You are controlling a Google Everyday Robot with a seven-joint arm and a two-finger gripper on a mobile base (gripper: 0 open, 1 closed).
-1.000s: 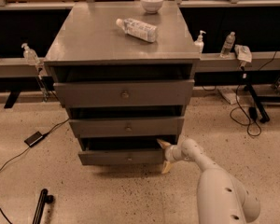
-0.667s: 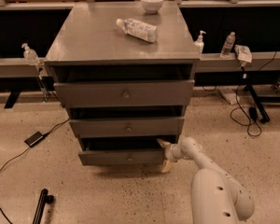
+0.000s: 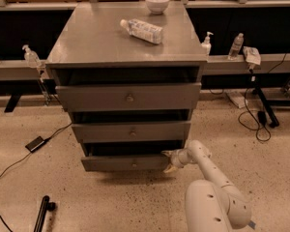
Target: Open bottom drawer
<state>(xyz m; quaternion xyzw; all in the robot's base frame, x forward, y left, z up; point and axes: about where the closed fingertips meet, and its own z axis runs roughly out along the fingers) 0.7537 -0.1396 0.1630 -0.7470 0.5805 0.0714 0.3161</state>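
Observation:
The bottom drawer [image 3: 125, 163] is the lowest, shortest grey front of the three on the grey metal cabinet [image 3: 87, 37], with a small round knob [image 3: 134, 165] at its centre. It stands slightly out, with a dark gap above it. My gripper [image 3: 168, 160] is at the drawer's right end, its pale fingers [image 3: 171, 167] spread above and below the front's right edge. My white arm [image 3: 208, 170] reaches in from the lower right.
A plastic bottle [image 3: 141, 30] lies on the cabinet top and a white bowl [image 3: 157, 2] stands at its back. The middle drawer [image 3: 130, 131] and top drawer [image 3: 128, 96] sit above. Cables and a black adapter [image 3: 37, 143] lie on the floor left; a stand [image 3: 261, 103] is right.
The gripper stays at the bottom drawer's right end. The arm's base has shifted a little to the left. The drawers look unmoved.

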